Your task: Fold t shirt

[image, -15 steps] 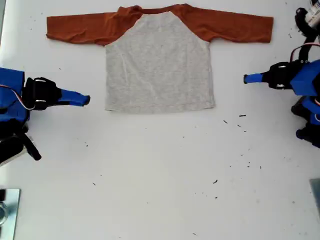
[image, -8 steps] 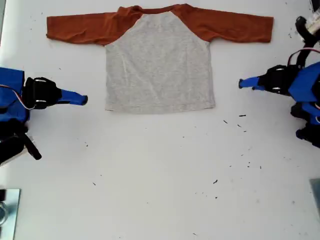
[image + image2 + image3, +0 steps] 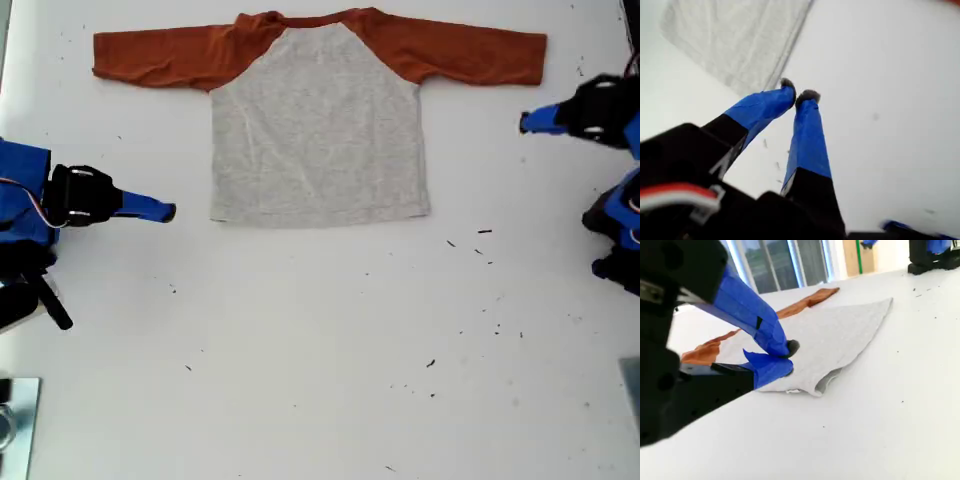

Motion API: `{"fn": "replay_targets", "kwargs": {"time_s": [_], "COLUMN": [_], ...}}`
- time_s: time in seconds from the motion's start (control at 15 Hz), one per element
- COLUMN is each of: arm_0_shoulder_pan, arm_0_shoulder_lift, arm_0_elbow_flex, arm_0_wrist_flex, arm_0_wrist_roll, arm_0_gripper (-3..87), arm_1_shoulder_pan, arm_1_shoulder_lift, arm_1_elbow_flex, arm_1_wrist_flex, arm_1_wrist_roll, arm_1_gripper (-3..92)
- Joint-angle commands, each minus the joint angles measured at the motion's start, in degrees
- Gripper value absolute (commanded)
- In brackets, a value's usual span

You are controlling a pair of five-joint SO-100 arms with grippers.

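- T shirt (image 3: 318, 130) lies flat and fully spread on the white table (image 3: 320, 380), toward the far edge in the exterior view. The grey body is centred and both orange sleeves are stretched straight out. No logo shows, so I judge the print is face down.
- No fold is made yet. Judged step: approach, before the first grasp.
- My second gripper (image 3: 168, 211) is at the exterior view's left, low over the table and near the hem corner (image 3: 216, 216), but apart from it. In the second wrist view its fingertips (image 3: 790, 347) are nearly together with nothing between them.
- My first gripper (image 3: 524, 122) is at the exterior view's right, just below the sleeve cuff (image 3: 535, 58) and well apart from the grey body. In the first wrist view its fingertips (image 3: 788, 86) show only a thin gap and hold nothing.
- Next move, as I judge it:
  - Open both sets of fingers.
  - Bring one finger down to the table at a cloth edge and pinch.
  - The second goes for the hem corner or the sleeve on its side. The first goes for the cuff.
- The cloth is thin and lies flat, so a finger has to slide under the edge.
- Risks: pushing the fabric into a bunch, or catching only the top layer.
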Motion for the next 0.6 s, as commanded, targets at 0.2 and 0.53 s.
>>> {"fn": "replay_targets", "kwargs": {"time_s": [0.2,0.53], "arm_0_shoulder_pan": [0.0,0.18], "arm_0_shoulder_lift": [0.44,0.44], "arm_0_elbow_flex": [0.44,0.44], "arm_0_wrist_flex": [-0.09,-0.09], "arm_0_wrist_roll": [-0.79,-0.79], "arm_0_gripper": [-0.3,-0.2], "arm_1_shoulder_pan": [26.1,40.52], "arm_1_shoulder_lift": [-44.56,-55.9], "arm_1_elbow_flex": [-47.81,-44.74], "arm_1_wrist_flex": [10.46,-2.2], "arm_1_wrist_roll": [-28.83,-35.51], "arm_1_gripper": [34.3,44.9]}}
